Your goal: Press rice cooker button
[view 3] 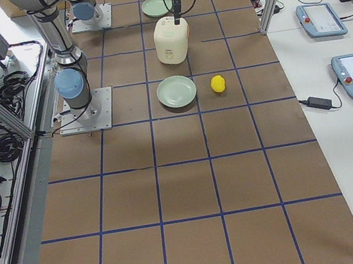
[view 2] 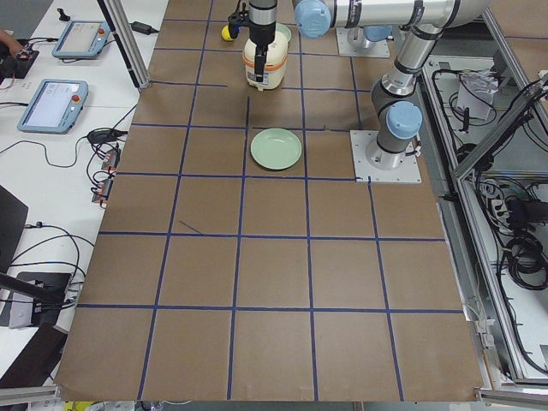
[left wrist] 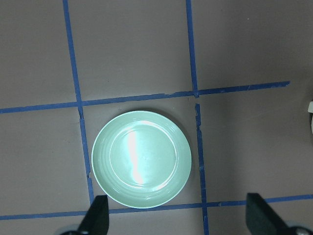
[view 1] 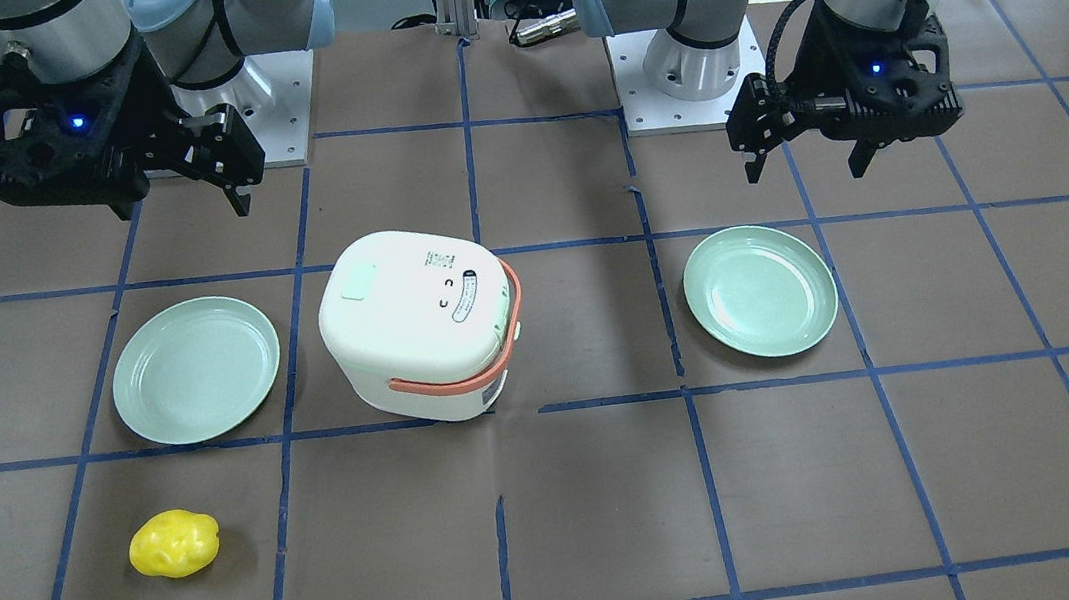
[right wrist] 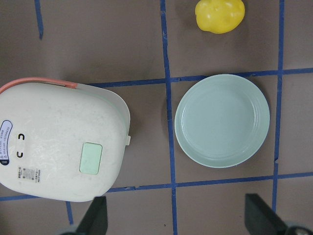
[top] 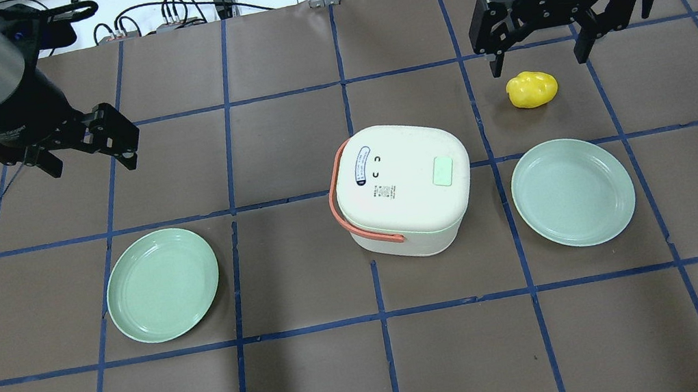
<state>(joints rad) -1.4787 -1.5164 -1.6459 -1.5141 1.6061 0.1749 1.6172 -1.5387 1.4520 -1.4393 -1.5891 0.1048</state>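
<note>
Brown table (top: 321,380) gridded in blue tape, and the rice cooker (top: 404,146) sits dead centre, lid shut, between two green plates. Its button (top: 442,171), the mint pad near the lid's edge facing the right-side plate (top: 573,191), has nothing on it or near it. Right jaws hang spread wide and empty, well apart from the cooker. Left jaws, just as wide, are out over the other plate's (top: 162,285) side. A yellow lump (top: 532,89) lies idle. My read: nothing done yet, with approach, descent and push all still ahead.
</note>
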